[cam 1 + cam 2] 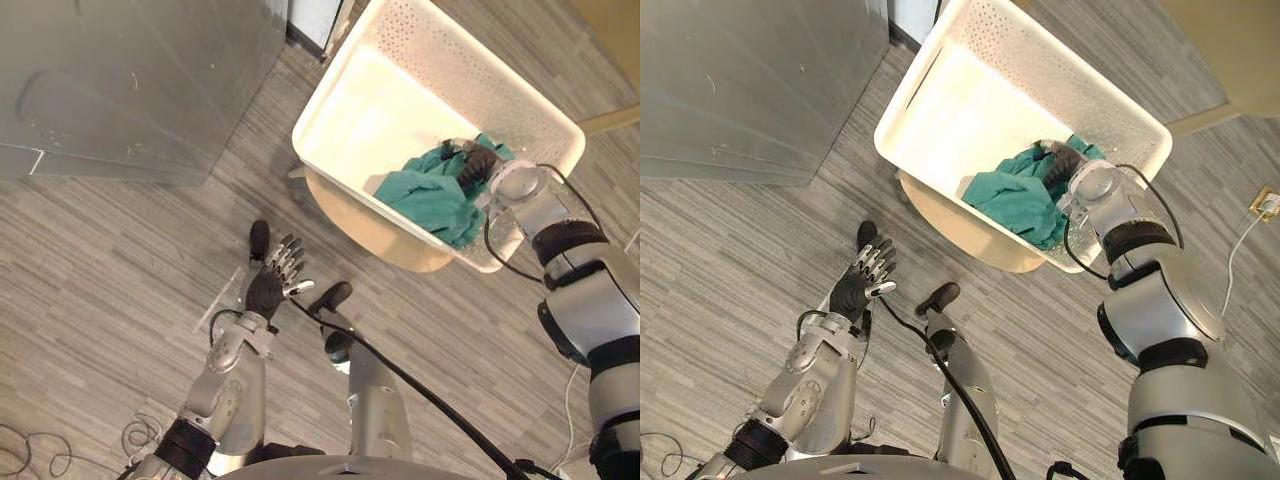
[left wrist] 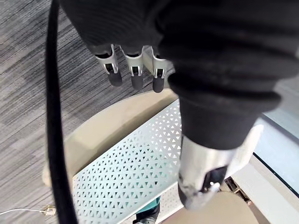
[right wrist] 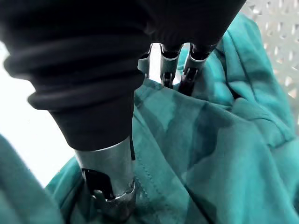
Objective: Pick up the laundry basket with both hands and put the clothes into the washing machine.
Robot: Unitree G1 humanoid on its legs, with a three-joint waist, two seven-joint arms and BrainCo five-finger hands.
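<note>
A white perforated laundry basket [image 1: 440,50] stands on a round beige stool [image 1: 370,235]. A crumpled green cloth [image 1: 435,195] lies in its near right corner. My right hand [image 1: 478,165] reaches down into the basket and sits in the cloth. In the right wrist view its fingers [image 3: 180,70] dig behind a fold of the green cloth [image 3: 224,140] and the thumb [image 3: 107,182] presses the same fold. My left hand [image 1: 270,285] hovers open over the floor, short of the stool and apart from the basket. Its straight fingers [image 2: 133,77] point toward the basket's wall [image 2: 135,172].
A large grey metal cabinet [image 1: 130,80] fills the far left, close beside the basket's left corner. A beige furniture edge [image 1: 610,120] shows at the right. A floor socket [image 1: 1265,205] with a white cable sits at the far right. Grey plank floor [image 1: 120,260] surrounds the stool.
</note>
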